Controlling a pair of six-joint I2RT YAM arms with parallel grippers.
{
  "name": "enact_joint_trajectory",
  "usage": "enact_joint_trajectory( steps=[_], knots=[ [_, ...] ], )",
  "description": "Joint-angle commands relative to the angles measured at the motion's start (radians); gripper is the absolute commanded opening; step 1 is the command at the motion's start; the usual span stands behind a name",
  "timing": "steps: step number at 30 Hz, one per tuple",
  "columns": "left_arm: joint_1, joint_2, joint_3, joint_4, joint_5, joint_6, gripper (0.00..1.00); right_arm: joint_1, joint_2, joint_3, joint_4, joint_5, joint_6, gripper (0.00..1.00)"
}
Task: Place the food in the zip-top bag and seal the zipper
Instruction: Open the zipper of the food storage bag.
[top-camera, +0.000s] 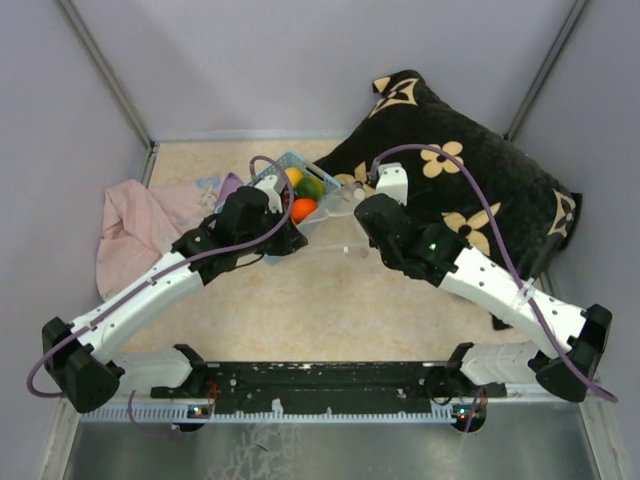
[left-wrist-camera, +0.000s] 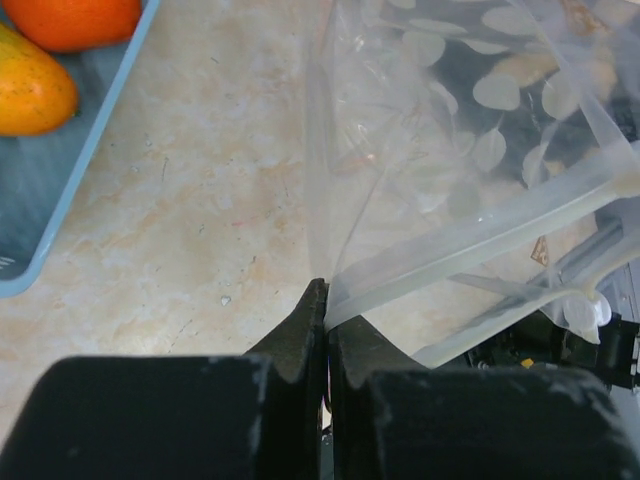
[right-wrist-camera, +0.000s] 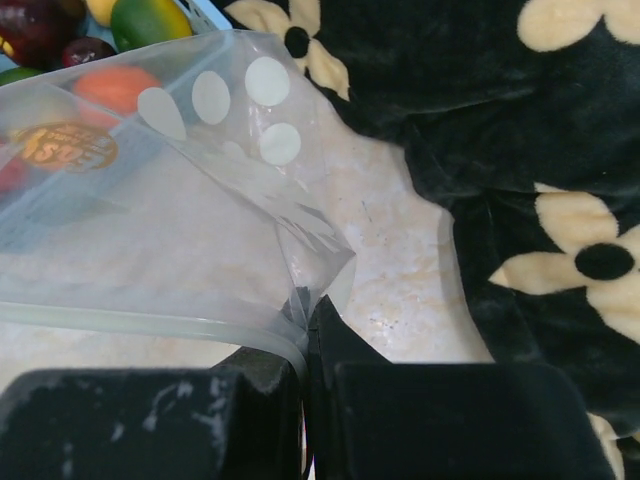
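Both arms grip the zip-top bag (right-wrist-camera: 180, 230), which lies just on the robot's side of the light-blue basket (left-wrist-camera: 45, 190). The left gripper (left-wrist-camera: 325, 300) is clenched on one end of the bag's edge, beside the basket's near wall. The right gripper (right-wrist-camera: 305, 315) is clamped on the opposite corner, on the side of the basket where a black flower-print pillow (right-wrist-camera: 520, 130) rests.

The zipper (left-wrist-camera: 480, 250) runs as a thick clear band from one claw across to the other. Its long axis lies roughly left to right along the basket's near side, and the dotted plastic sags between the two grips.

The food (top-camera: 303, 208) sits in the basket, none of it in the bag. It includes an orange (left-wrist-camera: 75, 20) and a yellow-orange mango (left-wrist-camera: 30, 95) close to the left claw. From the right claw the fruit lies beyond the bag, away from the arm bases.

The left arm looks the nearer to the basket. With both claws occupied, one would probably have to release the bag before any fruit could be lifted.

A round gold-and-orange sticker (right-wrist-camera: 65, 147) shows through the plastic on the basket side, but its lettering is too blurred to read. No other writing is visible.
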Motion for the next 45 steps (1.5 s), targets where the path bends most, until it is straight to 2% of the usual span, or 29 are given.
enact_joint_trajectory(
  steps=[1,6,11,15,19,22,27,32,36,39,45],
  knots=[
    [0.011,0.019,0.016,0.013,0.042,0.055,0.07,-0.033,-0.032,0.028,-0.041,0.064,-0.077,0.0],
    [0.011,0.041,0.003,0.144,0.119,0.039,0.23,-0.032,-0.006,0.03,-0.019,0.037,-0.114,0.0],
    [0.013,0.067,0.03,0.192,0.119,0.036,0.53,-0.033,0.034,0.068,-0.04,0.039,-0.157,0.0],
    [0.023,0.059,0.03,0.217,0.096,0.022,0.73,-0.034,0.068,0.096,-0.073,0.041,-0.175,0.0],
    [0.04,0.018,-0.022,0.247,0.038,0.037,0.99,-0.033,0.082,0.09,-0.085,0.054,-0.171,0.0],
    [0.062,-0.035,-0.079,0.293,-0.011,0.085,0.99,-0.033,0.101,0.091,-0.091,0.051,-0.167,0.0],
    [0.079,-0.119,-0.117,0.266,-0.246,0.152,0.99,-0.033,0.127,0.091,-0.087,0.046,-0.164,0.0],
    [0.083,-0.163,-0.141,0.268,-0.333,0.289,0.99,-0.033,0.143,0.089,-0.072,0.031,-0.151,0.0],
    [0.089,-0.054,-0.045,0.144,-0.426,0.319,0.99,-0.033,0.156,0.079,-0.064,0.024,-0.133,0.0],
    [0.1,0.042,0.031,0.053,-0.5,0.268,1.0,-0.034,0.164,0.069,-0.06,0.014,-0.127,0.0],
    [0.137,0.138,0.08,0.052,-0.44,0.24,1.0,-0.034,0.172,0.086,-0.08,0.011,-0.121,0.0]
  ],
)
